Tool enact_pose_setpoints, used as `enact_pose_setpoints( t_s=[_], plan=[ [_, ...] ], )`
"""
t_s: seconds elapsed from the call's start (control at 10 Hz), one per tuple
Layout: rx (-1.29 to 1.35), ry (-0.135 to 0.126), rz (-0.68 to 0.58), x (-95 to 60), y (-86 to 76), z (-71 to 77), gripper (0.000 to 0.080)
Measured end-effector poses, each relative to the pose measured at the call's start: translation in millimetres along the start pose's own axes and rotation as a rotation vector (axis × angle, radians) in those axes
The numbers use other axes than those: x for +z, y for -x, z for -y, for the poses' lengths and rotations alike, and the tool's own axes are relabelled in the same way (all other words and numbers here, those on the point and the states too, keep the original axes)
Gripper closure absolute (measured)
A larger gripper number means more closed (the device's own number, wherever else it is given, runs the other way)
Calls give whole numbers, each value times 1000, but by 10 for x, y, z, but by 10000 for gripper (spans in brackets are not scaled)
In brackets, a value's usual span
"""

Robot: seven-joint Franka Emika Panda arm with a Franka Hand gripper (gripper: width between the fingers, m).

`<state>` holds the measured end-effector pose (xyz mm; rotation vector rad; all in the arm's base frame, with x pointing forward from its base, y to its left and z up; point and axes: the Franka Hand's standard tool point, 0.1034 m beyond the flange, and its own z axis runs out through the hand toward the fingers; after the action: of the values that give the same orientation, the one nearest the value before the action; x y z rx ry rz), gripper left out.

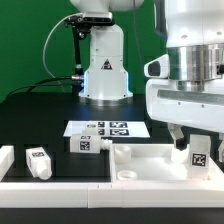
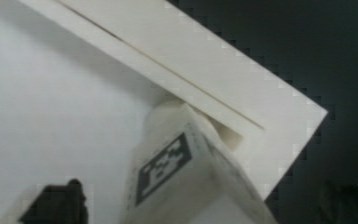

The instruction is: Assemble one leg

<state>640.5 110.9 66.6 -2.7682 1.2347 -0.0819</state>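
Note:
My gripper point(image 1: 197, 147) hangs at the exterior view's right, over the near right corner of the large white panel point(image 1: 150, 162). One leg point(image 1: 201, 155), a small white block with a tag, stands upright at that corner between my fingers. In the wrist view the leg point(image 2: 172, 165) sits at the panel's corner point(image 2: 87, 120). The dark fingertips point(image 2: 60, 203) stand to either side of it with a gap showing, so the gripper point(image 2: 208, 203) looks open. Two more legs point(image 1: 38, 161) point(image 1: 85, 144) lie on the table to the exterior view's left.
The marker board point(image 1: 103, 129) lies behind the panel. The robot base point(image 1: 103, 70) stands at the back centre. Another white part point(image 1: 6, 160) sits at the far left edge. The table is black.

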Motion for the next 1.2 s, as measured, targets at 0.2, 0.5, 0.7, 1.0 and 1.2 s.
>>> enact_pose_setpoints(
  t_s=[0.2, 0.5, 0.7, 1.0, 1.2],
  plan=[
    [-274, 17, -27, -1, 11, 30, 151],
    [-182, 16, -28, 3, 9, 25, 391],
    [-25, 16, -28, 6, 2, 14, 513],
    [349, 16, -24, 7, -6, 6, 513],
    [677, 21, 2, 11, -3, 19, 513]
  ],
)
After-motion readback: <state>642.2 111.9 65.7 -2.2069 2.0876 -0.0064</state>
